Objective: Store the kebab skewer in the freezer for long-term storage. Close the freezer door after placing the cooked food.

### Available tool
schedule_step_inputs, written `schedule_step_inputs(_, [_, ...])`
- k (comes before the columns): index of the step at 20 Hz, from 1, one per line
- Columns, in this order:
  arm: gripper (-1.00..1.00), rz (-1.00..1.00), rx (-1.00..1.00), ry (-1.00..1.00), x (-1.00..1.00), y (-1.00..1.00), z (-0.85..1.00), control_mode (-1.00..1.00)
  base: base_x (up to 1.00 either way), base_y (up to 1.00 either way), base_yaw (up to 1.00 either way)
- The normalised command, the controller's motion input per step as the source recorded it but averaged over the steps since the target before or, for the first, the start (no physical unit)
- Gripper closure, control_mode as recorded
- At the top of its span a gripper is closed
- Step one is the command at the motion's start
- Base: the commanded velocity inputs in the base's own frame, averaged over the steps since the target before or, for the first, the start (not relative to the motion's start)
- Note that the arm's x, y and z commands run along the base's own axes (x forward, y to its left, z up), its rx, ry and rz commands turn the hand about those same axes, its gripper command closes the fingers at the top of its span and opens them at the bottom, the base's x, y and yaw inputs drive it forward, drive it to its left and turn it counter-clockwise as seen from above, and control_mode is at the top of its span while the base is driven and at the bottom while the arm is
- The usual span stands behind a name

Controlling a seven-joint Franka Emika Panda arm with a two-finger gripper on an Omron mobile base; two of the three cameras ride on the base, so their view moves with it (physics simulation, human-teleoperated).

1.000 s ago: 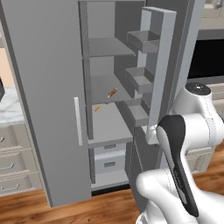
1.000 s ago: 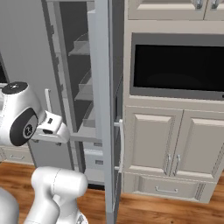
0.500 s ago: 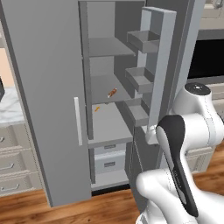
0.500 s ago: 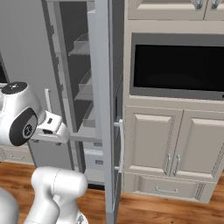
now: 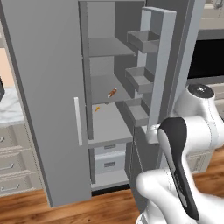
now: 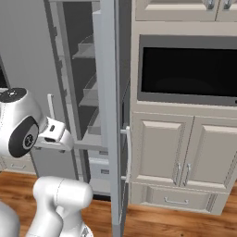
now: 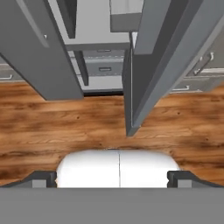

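Left base view – freezer [image 5: 52, 87]: it is standing with its right-hand door swung open, showing grey shelves and drawers.
Left base view – kebab skewer [image 5: 112, 92]: it is lying on the middle shelf inside, well apart from the arm.
Left base view – freezer door [image 5: 164, 65]: it is hanging open edge-on, its inner bins facing the shelves.
Right base view – freezer door [image 6: 111, 115]: it is standing ajar just beside the wall oven [image 6: 190, 69], its pale handle [image 6: 127, 152] facing the cabinets.
Hand view – gripper [image 7: 112, 178]: it is pointing down at the wood floor [image 7: 52, 127] below the door's bottom edge; its dark tips are sitting wide apart with nothing between them.
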Motion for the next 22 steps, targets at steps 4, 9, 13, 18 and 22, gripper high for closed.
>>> schedule_step_inputs(4, [-1.00, 0.13, 0.00, -0.26, 0.00, -0.65, 0.06, -1.00, 0.00, 0.00, 0.00])
schedule_step_inputs(9, [-1.00, 0.19, 0.04, -0.17, 0.01, -0.87, 0.07, -1.00, 0.00, 0.00, 0.00])
schedule_step_inputs(13, [-1.00, 0.15, 0.10, -0.07, 0.10, -0.72, 0.01, -1.00, 0.00, 0.00, 0.00])
schedule_step_inputs(18, [-1.00, 0.07, 0.22, -0.01, 0.30, -0.64, 0.00, -1.00, 0.00, 0.00, 0.00])
schedule_step_inputs(22, [-1.00, 0.11, 0.04, -0.20, 0.50, -0.36, 0.00, -1.00, 0.00, 0.00, 0.00])
